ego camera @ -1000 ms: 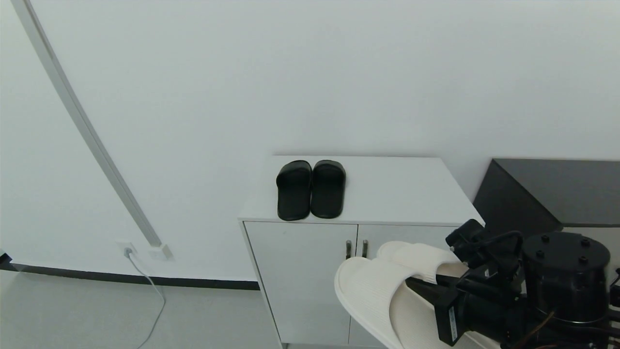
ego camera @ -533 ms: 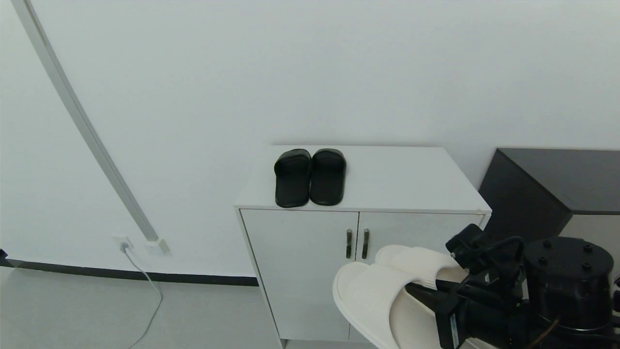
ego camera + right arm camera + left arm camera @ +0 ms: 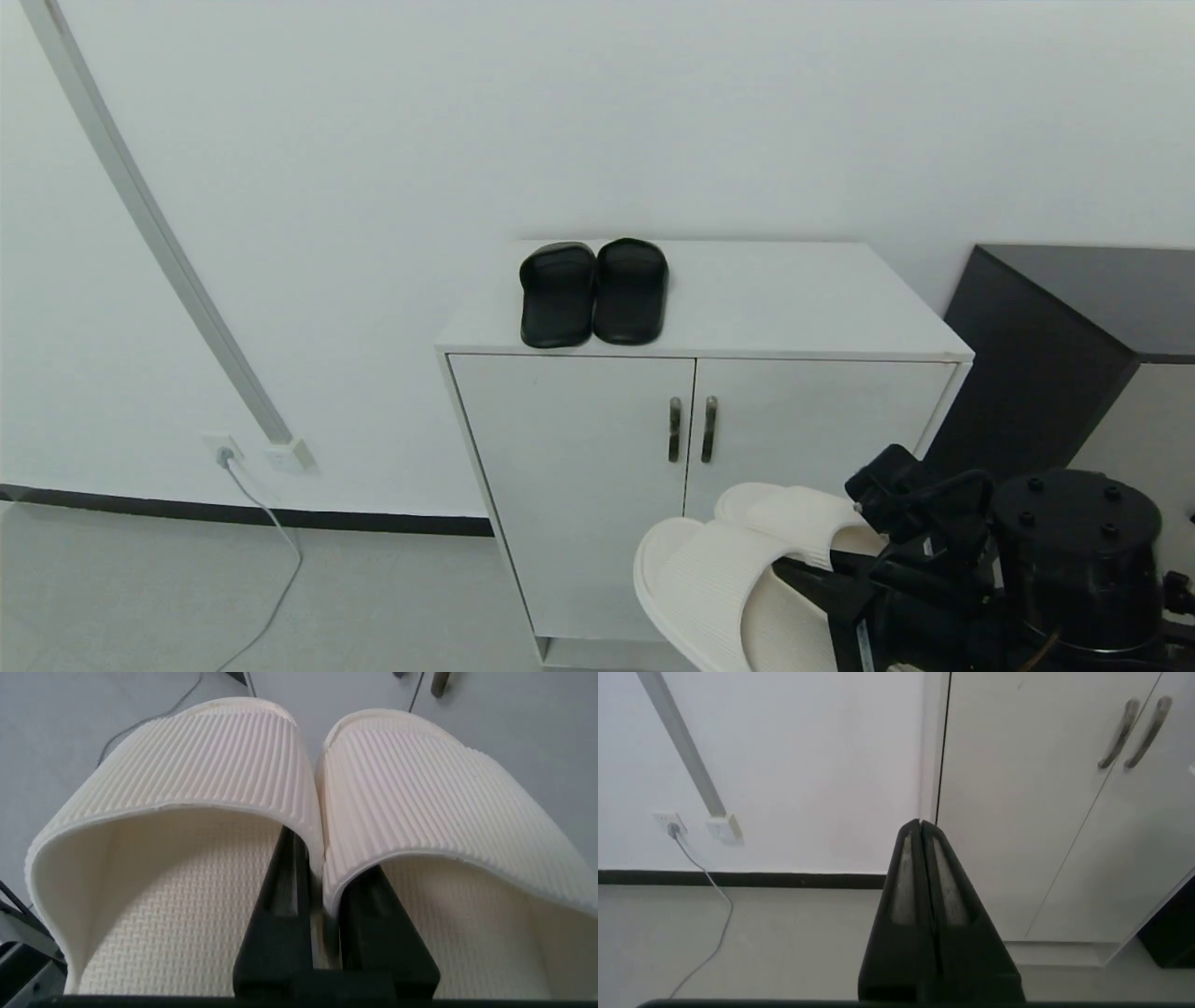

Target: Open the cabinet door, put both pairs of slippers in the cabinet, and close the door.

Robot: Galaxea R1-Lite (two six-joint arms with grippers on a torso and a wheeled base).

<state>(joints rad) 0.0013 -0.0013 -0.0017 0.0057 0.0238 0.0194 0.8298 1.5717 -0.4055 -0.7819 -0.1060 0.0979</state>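
Observation:
A pair of black slippers (image 3: 594,292) lies on top of the white cabinet (image 3: 775,299), toward its left side. Both cabinet doors are closed, with two dark handles (image 3: 692,429) side by side at the middle seam. My right gripper (image 3: 822,569) is low at the right, in front of the right door, shut on the white slippers (image 3: 738,579); one finger goes inside each slipper (image 3: 308,840), pinching their inner walls together. My left gripper (image 3: 921,873) is shut with nothing in it, below and left of the cabinet handles (image 3: 1139,733).
A dark cabinet (image 3: 1055,345) stands right of the white one. On the wall at left are a slanted grey rail (image 3: 149,224) and a socket (image 3: 224,453) with a cable trailing onto the grey floor (image 3: 187,597).
The head view has shifted, so the cabinet sits higher in the picture and shows more of its doors. The right gripper keeps its hold on the white slippers.

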